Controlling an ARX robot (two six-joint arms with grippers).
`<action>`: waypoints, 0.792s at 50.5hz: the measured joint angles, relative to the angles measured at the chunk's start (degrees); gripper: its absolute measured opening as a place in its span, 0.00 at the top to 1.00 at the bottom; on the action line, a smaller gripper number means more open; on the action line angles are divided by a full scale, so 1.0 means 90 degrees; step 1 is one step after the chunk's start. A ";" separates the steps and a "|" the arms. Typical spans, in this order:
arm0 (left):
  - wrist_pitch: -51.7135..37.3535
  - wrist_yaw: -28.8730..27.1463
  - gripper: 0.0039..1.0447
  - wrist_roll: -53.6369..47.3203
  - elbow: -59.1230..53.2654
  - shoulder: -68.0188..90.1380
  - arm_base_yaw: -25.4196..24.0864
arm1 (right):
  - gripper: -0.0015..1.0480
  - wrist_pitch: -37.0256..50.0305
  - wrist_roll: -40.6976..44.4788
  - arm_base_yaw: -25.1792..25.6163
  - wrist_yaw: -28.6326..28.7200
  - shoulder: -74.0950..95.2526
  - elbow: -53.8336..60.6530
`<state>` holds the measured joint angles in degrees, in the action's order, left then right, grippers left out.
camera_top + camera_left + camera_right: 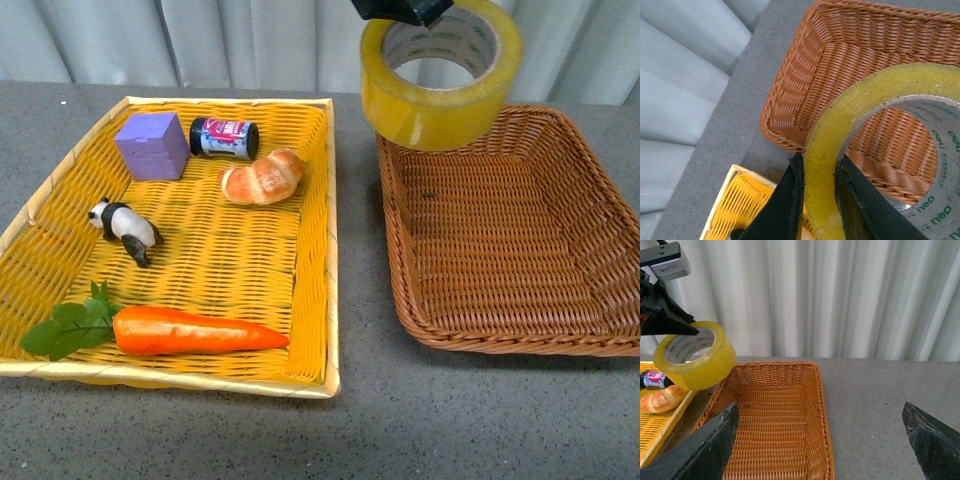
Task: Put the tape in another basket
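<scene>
My left gripper point(405, 10) is shut on the tape point(440, 75), a wide yellowish roll with a white printed core. It holds the roll in the air above the far left corner of the brown wicker basket point(600, 345), which is empty. In the left wrist view the jaws pinch the roll's wall point(820, 190), with the basket point(790, 95) below. In the right wrist view the tape point(697, 357) hangs from the left gripper point(690, 331) over the basket's far corner point(812, 390). My right gripper point(820, 450) is open and empty beside the basket.
A bright yellow woven tray point(315, 300) lies left of the basket. It holds a purple block point(152, 146), a small jar point(224, 138), a croissant point(262, 177), a panda figure point(125, 228) and a carrot point(195, 330). A curtain hangs behind the grey table point(420, 420).
</scene>
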<state>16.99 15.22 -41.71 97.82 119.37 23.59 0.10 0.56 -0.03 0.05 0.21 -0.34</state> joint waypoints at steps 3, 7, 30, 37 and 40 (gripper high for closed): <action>0.0034 -0.0002 0.86 -0.0075 0.0070 0.0022 0.0061 | 0.09 0.0000 0.0000 0.0000 0.0000 0.0000 0.0000; 0.0036 -0.0041 0.86 -0.0151 0.0124 0.0046 0.0085 | 0.09 0.0000 0.0000 0.0000 0.0000 0.0000 0.0000; -0.0017 -0.0194 0.86 -0.0202 0.0124 0.0092 0.0015 | 0.09 0.1134 0.1370 -0.0219 0.0085 0.2448 -0.0699; -0.0017 -0.0177 0.86 -0.0202 0.0124 0.0092 0.0036 | 0.09 0.2076 0.1462 -0.0238 0.0850 0.5153 -0.2132; -0.0017 -0.0180 0.86 -0.0202 0.0124 0.0092 0.0034 | 0.09 0.1943 0.1430 -0.0282 0.0925 0.5935 -0.2628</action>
<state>16.84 13.61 -43.53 98.94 120.20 23.90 17.58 13.43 -2.57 8.38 53.63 -23.99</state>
